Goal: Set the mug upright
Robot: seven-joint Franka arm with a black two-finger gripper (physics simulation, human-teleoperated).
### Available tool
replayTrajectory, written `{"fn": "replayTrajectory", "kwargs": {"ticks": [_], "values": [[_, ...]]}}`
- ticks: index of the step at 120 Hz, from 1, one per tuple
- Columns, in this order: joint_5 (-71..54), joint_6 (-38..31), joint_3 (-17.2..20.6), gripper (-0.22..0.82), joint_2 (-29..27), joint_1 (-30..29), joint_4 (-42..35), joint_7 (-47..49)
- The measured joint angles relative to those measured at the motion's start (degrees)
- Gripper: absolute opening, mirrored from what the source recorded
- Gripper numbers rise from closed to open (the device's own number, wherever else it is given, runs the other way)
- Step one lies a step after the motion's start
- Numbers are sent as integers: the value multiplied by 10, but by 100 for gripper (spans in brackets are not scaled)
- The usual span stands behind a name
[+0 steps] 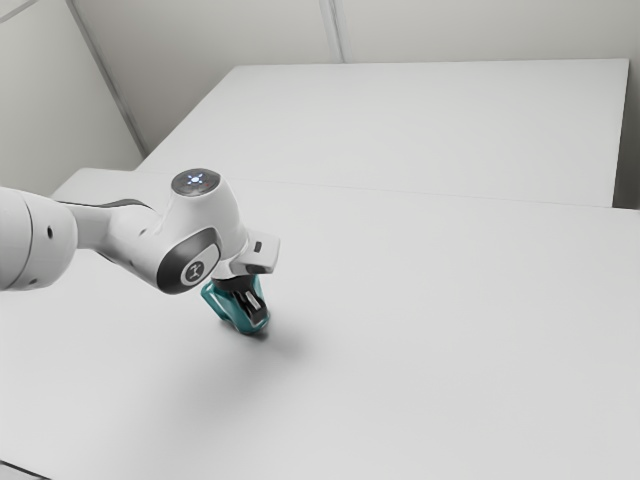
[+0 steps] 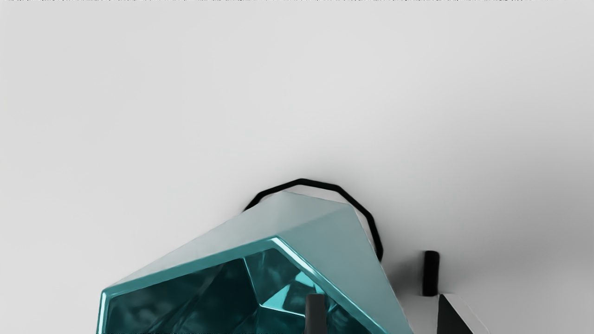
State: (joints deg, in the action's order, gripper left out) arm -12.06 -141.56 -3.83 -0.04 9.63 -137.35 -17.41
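Note:
The gripper (image 1: 255,306) is down at the teal faceted mug (image 1: 221,303) in the exterior view, hiding part of it. In the wrist view the mug (image 2: 320,227) shows its open mouth toward the hand, with a black-edged rim around its far end. The gripper (image 2: 373,285) straddles the mug's wall: one fingertip is inside the mouth, the other outside, with a gap between the outer fingertip and the wall. It stands open. How far the mug leans is hard to tell, and its lower part in the wrist view is cut off.
The mug is on a broad white table (image 1: 430,330). A second white surface (image 1: 430,130) lies behind it, near the pale walls. The arm reaches in from the exterior view's left, above the table.

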Motion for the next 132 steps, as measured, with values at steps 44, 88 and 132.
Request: {"fn": "replayTrajectory", "kwargs": {"ticks": [44,88,132], "values": [[-1,7,0,30,-24,2,0,-1],[-3,34,0,33,-75,5,1,3],[7,136,16,44,-58,-4,193,11]]}}
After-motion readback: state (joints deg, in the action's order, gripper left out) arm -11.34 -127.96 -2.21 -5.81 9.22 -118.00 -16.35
